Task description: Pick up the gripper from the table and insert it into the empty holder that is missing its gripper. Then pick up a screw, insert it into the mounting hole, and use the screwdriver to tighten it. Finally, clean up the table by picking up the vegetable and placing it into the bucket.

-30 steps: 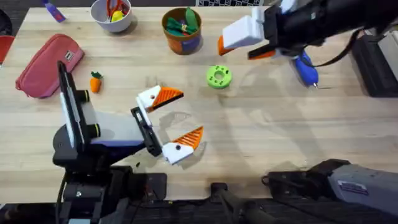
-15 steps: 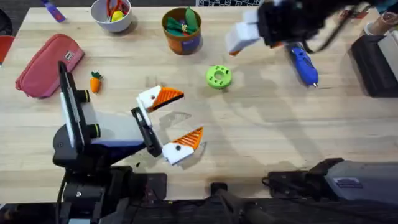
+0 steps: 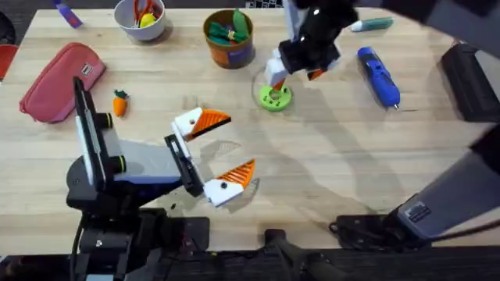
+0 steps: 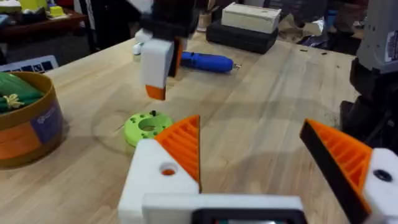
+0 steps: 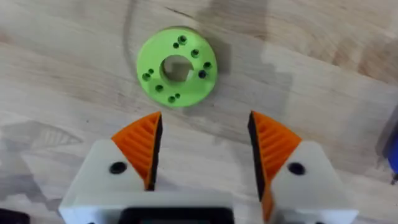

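The right claw [image 3: 275,76] is held wide open and empty just above a green disc [image 3: 274,97] — the screwdriver [image 3: 379,75] lies nearby on the surface [image 3: 351,156]. The left claw [image 3: 223,152] is also spread open, empty; the vegetable [image 3: 119,102] is seen beside a pink pouch [image 3: 61,82], the bucket [image 3: 230,37] behind.

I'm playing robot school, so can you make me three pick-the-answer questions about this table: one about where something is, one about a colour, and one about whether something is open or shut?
1. Where is the toy carrot?
A. in the bucket
B. on the table beside the pink pouch
C. in the white bowl

2. What colour is the round disc with holes?
A. green
B. blue
C. red

3. How are the right gripper fingers?
A. shut on the disc
B. shut on the screwdriver
C. open, holding nothing

Answers:
1 B: the carrot lies on the wood next to the pink pouch, away from the bucket.
2 A: the disc is bright green.
3 C: the right wrist view shows a wide gap between the orange pads above the disc.
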You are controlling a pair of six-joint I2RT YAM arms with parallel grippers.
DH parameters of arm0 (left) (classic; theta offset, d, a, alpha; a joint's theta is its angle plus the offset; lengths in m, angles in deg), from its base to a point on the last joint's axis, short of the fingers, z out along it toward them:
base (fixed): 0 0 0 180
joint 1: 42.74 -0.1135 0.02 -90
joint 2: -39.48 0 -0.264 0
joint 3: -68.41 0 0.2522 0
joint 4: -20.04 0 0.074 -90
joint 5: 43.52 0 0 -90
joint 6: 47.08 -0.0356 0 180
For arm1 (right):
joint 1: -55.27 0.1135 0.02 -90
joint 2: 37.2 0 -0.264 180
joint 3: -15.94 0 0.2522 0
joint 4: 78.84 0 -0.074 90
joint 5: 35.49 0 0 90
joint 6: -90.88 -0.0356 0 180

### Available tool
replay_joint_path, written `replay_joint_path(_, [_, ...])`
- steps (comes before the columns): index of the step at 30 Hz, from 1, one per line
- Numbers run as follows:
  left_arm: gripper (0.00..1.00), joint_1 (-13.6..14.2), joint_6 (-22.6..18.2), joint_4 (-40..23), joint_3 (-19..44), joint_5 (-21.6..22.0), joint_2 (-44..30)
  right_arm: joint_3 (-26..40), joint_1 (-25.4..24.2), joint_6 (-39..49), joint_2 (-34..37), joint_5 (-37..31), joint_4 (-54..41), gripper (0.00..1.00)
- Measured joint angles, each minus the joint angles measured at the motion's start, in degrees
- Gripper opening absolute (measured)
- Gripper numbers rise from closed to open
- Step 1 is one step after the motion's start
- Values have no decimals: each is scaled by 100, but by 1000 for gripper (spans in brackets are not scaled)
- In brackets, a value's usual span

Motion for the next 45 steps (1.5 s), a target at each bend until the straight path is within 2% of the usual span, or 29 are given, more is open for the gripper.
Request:
replay_joint_path(8, [999, 0, 1, 0, 0, 0, 0, 0, 0, 7, 538, -15, 221, 607])
replay_joint_path(15, [999, 0, 1, 0, 0, 0, 0, 0, 0, 18, 762, -15, 383, 514])
replay_joint_path(17, [999, 0, 2, 0, 0, 0, 0, 0, 0, 18, 810, -15, 583, 453])
replay_joint_path(32, [999, 0, 1, 0, 0, 0, 0, 2, -2, 18, 989, -15, 664, 336])
replay_joint_path(38, [999, 0, 2, 0, 0, 0, -2, 2, -2, 18, 1074, -29, 663, 241])
replay_joint_path(45, [999, 0, 0, 0, 0, 0, 0, 2, -9, 18, 1074, -61, 665, 211])
